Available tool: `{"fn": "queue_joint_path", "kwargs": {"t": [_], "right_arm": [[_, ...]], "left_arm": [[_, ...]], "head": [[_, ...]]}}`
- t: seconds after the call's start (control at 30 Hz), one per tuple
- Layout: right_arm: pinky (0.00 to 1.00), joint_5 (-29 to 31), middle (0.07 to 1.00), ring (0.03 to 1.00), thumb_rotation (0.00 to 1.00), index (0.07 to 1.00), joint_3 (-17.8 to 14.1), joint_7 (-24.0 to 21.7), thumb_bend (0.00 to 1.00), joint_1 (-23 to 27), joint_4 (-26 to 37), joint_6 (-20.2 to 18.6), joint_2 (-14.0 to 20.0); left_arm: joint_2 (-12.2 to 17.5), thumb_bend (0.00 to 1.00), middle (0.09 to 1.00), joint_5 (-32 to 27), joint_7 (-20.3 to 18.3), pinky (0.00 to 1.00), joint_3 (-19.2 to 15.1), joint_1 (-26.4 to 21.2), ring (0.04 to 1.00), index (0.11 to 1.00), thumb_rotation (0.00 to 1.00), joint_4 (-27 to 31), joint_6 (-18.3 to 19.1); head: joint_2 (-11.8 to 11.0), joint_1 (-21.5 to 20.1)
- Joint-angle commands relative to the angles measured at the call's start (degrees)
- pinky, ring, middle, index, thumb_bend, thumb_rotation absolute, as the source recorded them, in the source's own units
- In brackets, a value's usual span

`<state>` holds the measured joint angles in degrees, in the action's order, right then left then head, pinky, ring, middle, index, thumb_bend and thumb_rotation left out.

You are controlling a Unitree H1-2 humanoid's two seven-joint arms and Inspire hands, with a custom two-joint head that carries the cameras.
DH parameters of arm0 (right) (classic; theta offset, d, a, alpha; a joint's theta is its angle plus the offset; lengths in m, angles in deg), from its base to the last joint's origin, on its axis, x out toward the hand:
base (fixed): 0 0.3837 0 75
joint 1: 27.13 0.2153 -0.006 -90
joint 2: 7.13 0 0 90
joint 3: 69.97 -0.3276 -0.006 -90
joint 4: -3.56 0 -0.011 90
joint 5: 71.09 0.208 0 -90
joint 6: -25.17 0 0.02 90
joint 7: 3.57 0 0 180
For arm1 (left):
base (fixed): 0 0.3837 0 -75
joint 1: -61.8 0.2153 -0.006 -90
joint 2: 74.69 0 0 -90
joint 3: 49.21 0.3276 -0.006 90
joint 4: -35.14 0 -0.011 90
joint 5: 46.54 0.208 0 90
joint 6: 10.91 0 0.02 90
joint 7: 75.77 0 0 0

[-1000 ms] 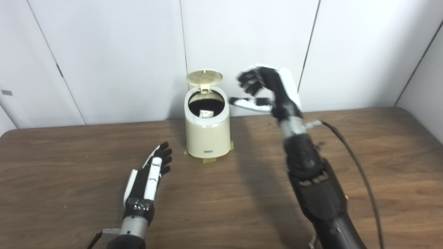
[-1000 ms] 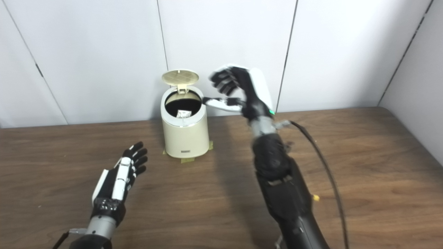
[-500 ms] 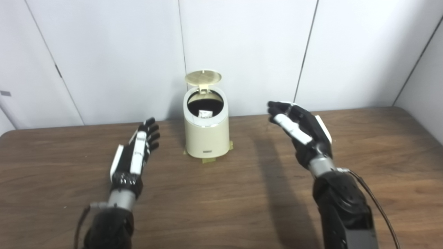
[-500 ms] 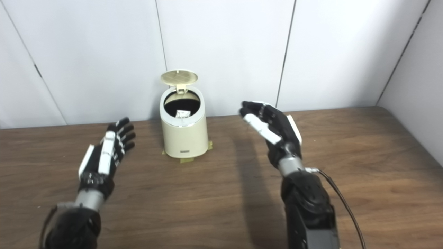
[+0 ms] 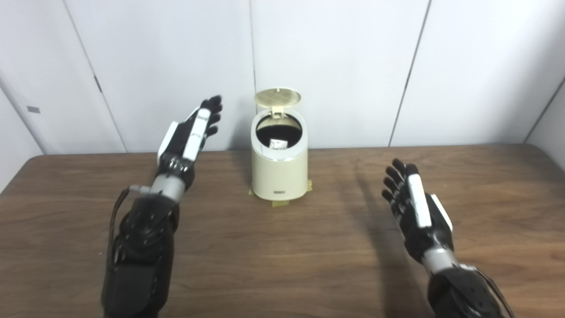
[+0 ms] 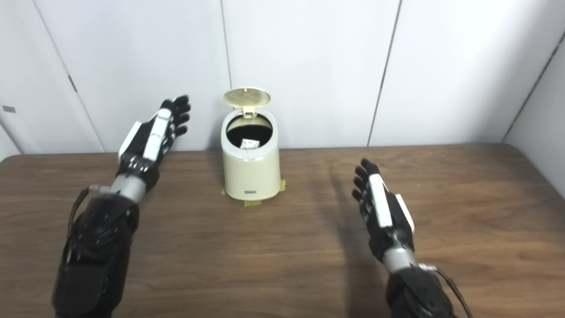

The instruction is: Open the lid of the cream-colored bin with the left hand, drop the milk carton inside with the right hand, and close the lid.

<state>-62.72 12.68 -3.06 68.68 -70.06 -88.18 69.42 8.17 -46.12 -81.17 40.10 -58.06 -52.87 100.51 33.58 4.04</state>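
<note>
The cream-colored cylindrical plastic bin (image 5: 279, 168) stands on the brown wooden tabletop (image 5: 282, 247) toward 12 o'clock, its round lid (image 5: 277, 96) tipped upright; the small white milk carton (image 5: 277, 143) lies inside; the left hand (image 5: 187, 137), fingers spread and empty, hovers at the bin's 9 o'clock; the right hand (image 5: 415, 207), likewise spread wide and empty, hangs at 4 o'clock, well apart.

You see the cream bin (image 5: 279, 168) standing upright on tape near the wall. Its round lid (image 5: 277, 96) is tipped up, open. The small white carton (image 5: 277, 143) sits down inside.
</note>
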Motion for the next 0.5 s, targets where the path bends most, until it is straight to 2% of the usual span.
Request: {"fn": "queue_joint_path", "kwargs": {"t": [0.0, 0.1, 0.13, 0.23, 0.4, 0.47], "right_arm": [[0.92, -2.0, 0.938, 0.942, 0.9, 0.936, 0.6, 0.6, 0.51, 1.2, 0.0, 5.0, 0.0], [0.9, -3.9, 0.916, 0.925, 0.86, 0.911, 1.3, 2.1, 0.5, 0.2, -1.1, 7.5, -1.3], [0.9, -4.5, 0.914, 0.923, 0.86, 0.909, 1.6, 2.4, 0.49, -0.2, -1.4, 8.3, -1.4], [0.9, -6.2, 0.911, 0.918, 0.88, 0.909, 2.4, 3.0, 0.51, -1.0, -2.3, 10.3, -1.7], [0.86, -8.0, 0.891, 0.896, 0.9, 0.896, 3.1, 3.6, 0.48, -2.1, -4.9, 16.2, -1.9], [0.85, -8.5, 0.877, 0.888, 0.9, 0.89, 3.3, 3.8, 0.48, -2.4, -6.3, 17.8, -2.0]], "left_arm": [[0.7, 0.53, 0.922, 0.3, -0.2, 0.93, 0.2, -4.9, 0.928, 0.909, 0.98, -0.9, -2.1], [1.3, 0.54, 0.917, 0.5, -1.0, 0.92, 0.9, -8.1, 0.925, 0.907, 0.99, -4.6, -3.5], [1.5, 0.54, 0.913, 0.9, -1.0, 0.92, 1.3, -8.9, 0.922, 0.905, 0.99, -5.8, -4.0], [1.8, 0.54, 0.908, 2.0, -0.8, 0.92, 2.3, -11.2, 0.913, 0.904, 1.0, -9.2, -5.7], [2.3, 0.52, 0.896, 4.1, -0.6, 0.91, 3.5, -14.8, 0.901, 0.894, 1.0, -14.7, -9.2], [3.0, 0.52, 0.897, 5.2, -0.9, 0.91, 4.4, -16.2, 0.902, 0.9, 1.0, -17.7, -11.9]], "head": [[-0.3, 0.4], [-0.3, 0.4], [-1.1, 1.3], [-1.4, 2.4], [-1.7, 3.1], [-1.9, 3.1]]}}
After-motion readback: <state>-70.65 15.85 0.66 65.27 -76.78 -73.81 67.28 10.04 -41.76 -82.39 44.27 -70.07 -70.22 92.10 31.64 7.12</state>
